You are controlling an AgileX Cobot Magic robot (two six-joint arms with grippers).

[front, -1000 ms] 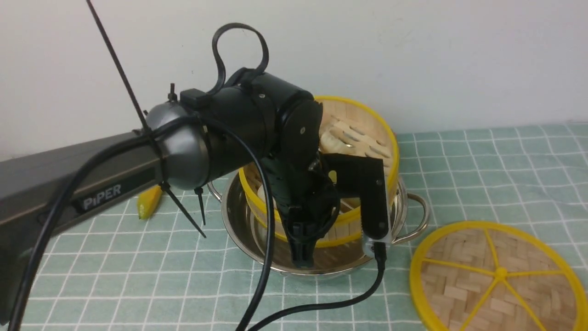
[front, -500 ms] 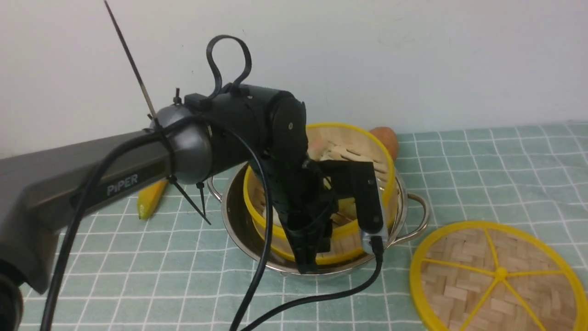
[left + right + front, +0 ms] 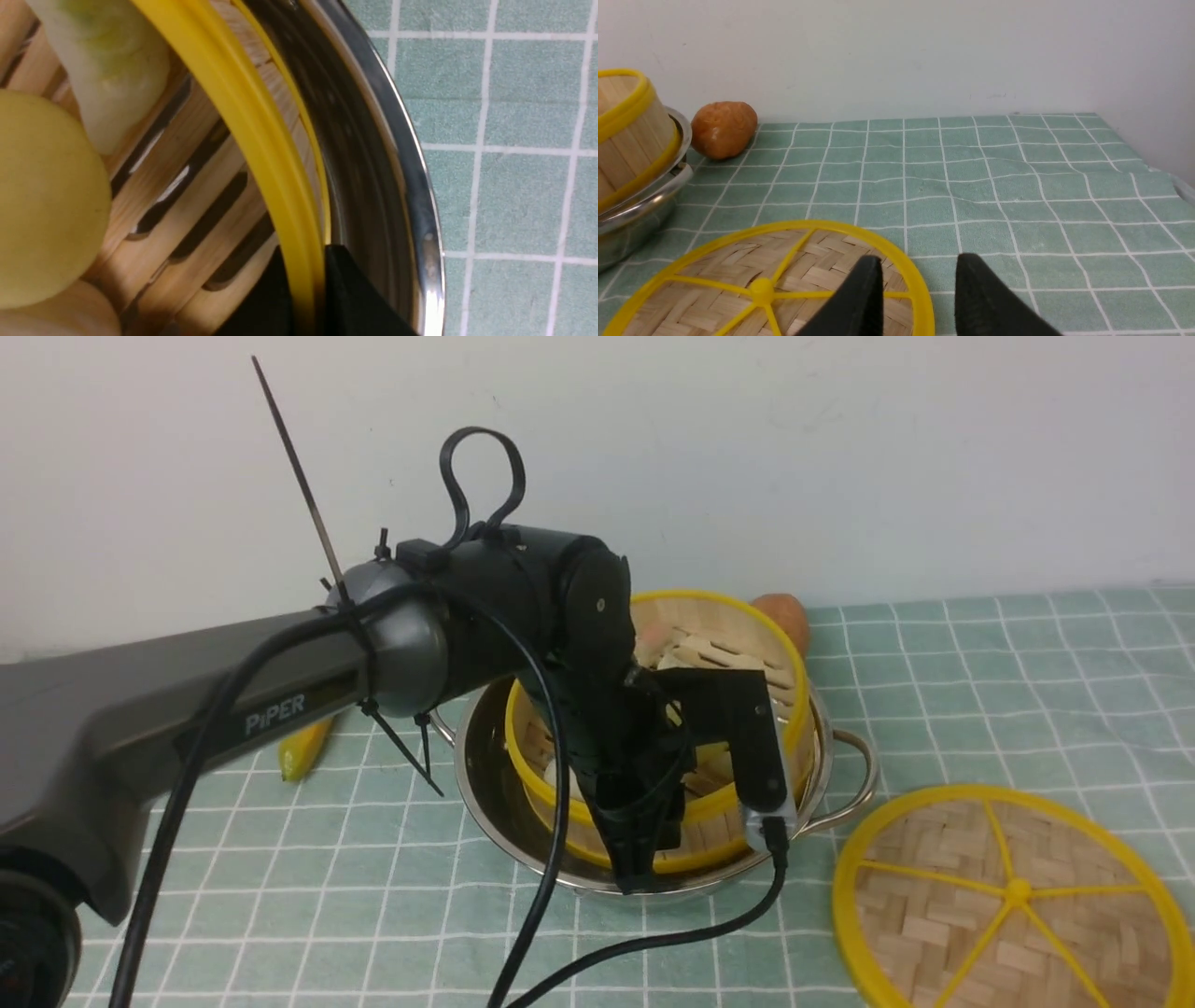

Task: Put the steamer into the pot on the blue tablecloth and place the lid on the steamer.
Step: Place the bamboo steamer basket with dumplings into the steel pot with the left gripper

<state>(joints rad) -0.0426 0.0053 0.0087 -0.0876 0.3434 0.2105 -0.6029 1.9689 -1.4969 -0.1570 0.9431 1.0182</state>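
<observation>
The steamer (image 3: 747,644), a slatted bamboo basket with a yellow rim, stands low inside the shiny steel pot (image 3: 845,775) on the blue tablecloth (image 3: 980,691). My left gripper (image 3: 644,845) is shut on the steamer's near wall. In the left wrist view its jaws (image 3: 308,280) pinch the yellow rim (image 3: 261,140), one finger inside and one against the pot wall (image 3: 402,154). The lid (image 3: 1013,896), a flat woven disc with yellow spokes, lies on the cloth right of the pot. My right gripper (image 3: 920,266) is open and empty, held well above the table on the near side of the lid.
Pale food pieces (image 3: 42,200) lie on the steamer floor. A brown potato-like lump (image 3: 780,616) sits behind the pot by the wall. A small yellow object (image 3: 303,747) lies on the cloth left of the pot. The left arm's cable trails over the cloth.
My left arm has lowered the steamer from a raised, tilted pose down into the pot. The brown lump behind it has come into sight. The lid has not moved.
</observation>
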